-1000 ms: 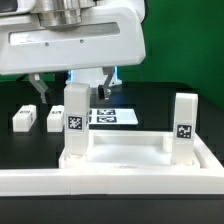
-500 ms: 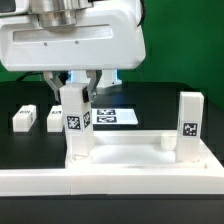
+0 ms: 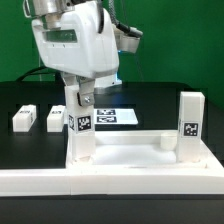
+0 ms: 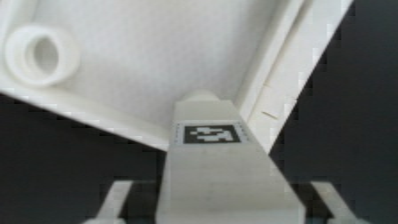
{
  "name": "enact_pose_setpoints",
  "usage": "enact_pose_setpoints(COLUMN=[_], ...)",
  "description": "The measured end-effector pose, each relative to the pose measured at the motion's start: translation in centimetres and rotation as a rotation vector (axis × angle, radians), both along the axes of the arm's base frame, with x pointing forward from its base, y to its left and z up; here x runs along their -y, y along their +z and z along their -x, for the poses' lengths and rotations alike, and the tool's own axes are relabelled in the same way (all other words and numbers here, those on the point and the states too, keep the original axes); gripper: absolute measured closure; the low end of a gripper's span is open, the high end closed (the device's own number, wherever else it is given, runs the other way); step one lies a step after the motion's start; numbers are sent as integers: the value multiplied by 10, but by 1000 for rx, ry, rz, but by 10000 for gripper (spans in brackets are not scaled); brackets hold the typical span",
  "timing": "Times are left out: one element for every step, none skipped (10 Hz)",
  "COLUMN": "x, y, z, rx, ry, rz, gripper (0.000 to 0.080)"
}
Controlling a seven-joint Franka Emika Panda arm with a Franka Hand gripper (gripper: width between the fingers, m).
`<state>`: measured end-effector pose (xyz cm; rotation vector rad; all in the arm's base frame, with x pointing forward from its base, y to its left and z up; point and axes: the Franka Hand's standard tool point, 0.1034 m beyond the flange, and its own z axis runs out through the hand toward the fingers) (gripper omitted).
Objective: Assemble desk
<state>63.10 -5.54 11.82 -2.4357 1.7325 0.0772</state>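
The two-finger gripper (image 3: 79, 100) is clenched on a short square leg of white plastic (image 3: 77, 138) that carries a black-and-white tag. This held leg stands upright with its long axis vertical. Its lower end sits at the corner of the wide, flat white desk top (image 3: 130, 150) on the exterior view's left, and its upper end goes up into the gripper.

The fingers (image 4: 121, 203) sit one on each side of the leg's upper part, pressed against opposite faces. The tagged stretch and the foot hang clear below the fingertips. In the wrist view the held leg (image 4: 222, 175) runs straight away from the camera between the two fingers, down to the desk top (image 4: 143, 75), and a round corner socket (image 4: 39, 52) lies off to one side.

A second tagged white leg (image 3: 186, 122) stands upright at the corner on the exterior view's right, well apart from the gripper. Two more small white legs (image 3: 24, 118) (image 3: 55, 118) lie loose on the black table (image 3: 150, 108), near each other, beyond the held leg toward the exterior view's left. The marker board (image 3: 112, 117) lies flat behind the desk top. A long white rail (image 3: 120, 183) lies across the front.
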Motion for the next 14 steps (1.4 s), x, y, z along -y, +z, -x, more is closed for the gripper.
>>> enact_pose_setpoints(x=[0, -1, 0, -1, -1, -1, -2, -6, -10, -8, -7, -7, -6, -3], y=[0, 0, 0, 0, 0, -1, -1, 0, -2, -2, -3, -3, -2, 1], z=[0, -1, -1, -1, -1, 1, 7, 5, 8, 11, 13, 12, 12, 6], rx=[-6, -19, -25, -27, -24, -25, -71, -66, -53, -16, -10, -4, 16, 55], ry=[-102, -209, -236, -252, -233, -150, 68, 216, 350, 352, 440, 479, 610, 805], rz=[-24, -34, -37, -38, -36, -26, 6, 28, 33, 46, 45, 46, 55, 84], gripper=[509, 509, 509, 509, 509, 509, 341, 219, 219, 162, 153, 153, 153, 151])
